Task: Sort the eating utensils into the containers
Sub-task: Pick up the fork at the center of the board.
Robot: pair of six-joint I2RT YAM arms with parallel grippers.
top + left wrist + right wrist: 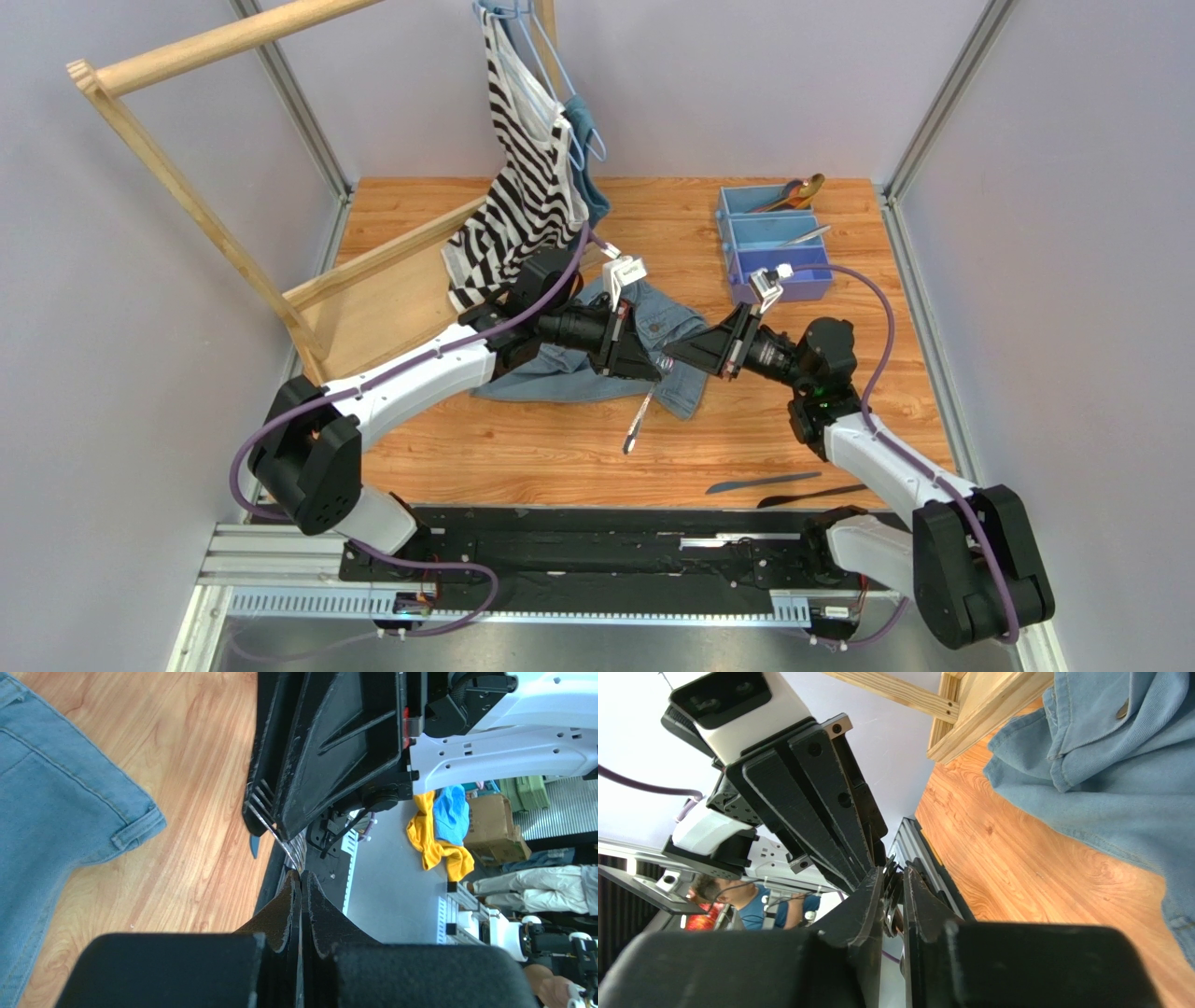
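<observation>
**Silver fork [638, 423] hangs where two end effectors meet above the tabletop [533, 455]**

The left end effector [657, 367] is clenched on the fork's shaft over a denim garment [561, 378], with the handle trailing toward 6 o'clock. The right end effector [894, 882] has its jaws nearly together at the tines, but whether they clamp cannot be told. The light blue tray [811, 291] sits at 2 o'clock with spoons [797, 191] inside. Dark knives [765, 483] lie at 5 o'clock.

The tray [800, 291] is blue, the top [526, 182] zebra-striped, the spoon [802, 189] perhaps orange.
</observation>
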